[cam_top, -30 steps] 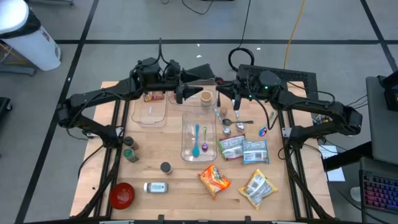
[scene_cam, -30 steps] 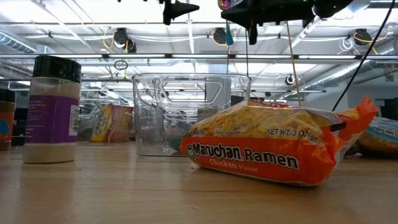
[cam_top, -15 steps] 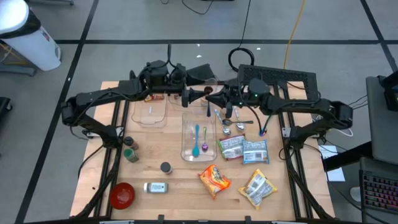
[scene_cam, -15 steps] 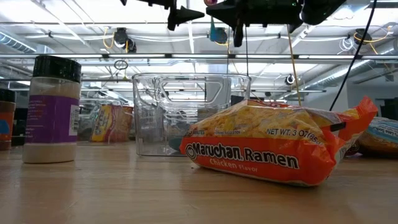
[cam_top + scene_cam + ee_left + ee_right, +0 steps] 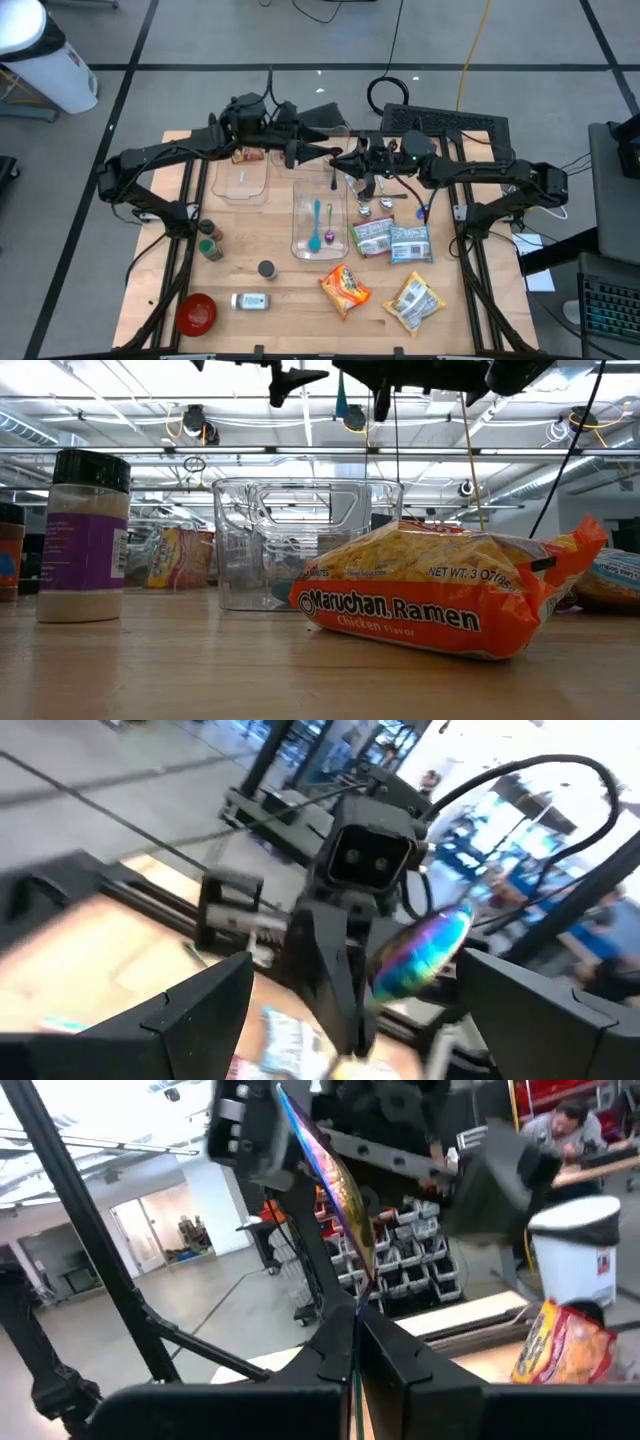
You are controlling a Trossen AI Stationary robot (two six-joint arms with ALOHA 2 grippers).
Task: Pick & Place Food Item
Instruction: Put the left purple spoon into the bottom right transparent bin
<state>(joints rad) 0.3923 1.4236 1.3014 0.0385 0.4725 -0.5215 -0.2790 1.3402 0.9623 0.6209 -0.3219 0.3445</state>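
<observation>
Right gripper (image 5: 340, 165): raised above the worktop near the middle of the far edge, clamped on an iridescent spoon (image 5: 335, 1180).
Iridescent spoon: held off the surface, bowl shining in rainbow tints (image 5: 420, 955), handle pinched between the right fingers.
Left gripper (image 5: 318, 150): also raised near the far edge, fingers spread, pointed at the right gripper, tips just beside it.
Clear bin (image 5: 320, 222): mid-worktop, holding coloured spoons.
Ramen packet (image 5: 345, 288): flat near the front edge.
Loose metal spoons (image 5: 372, 200): just right of the bin.
</observation>
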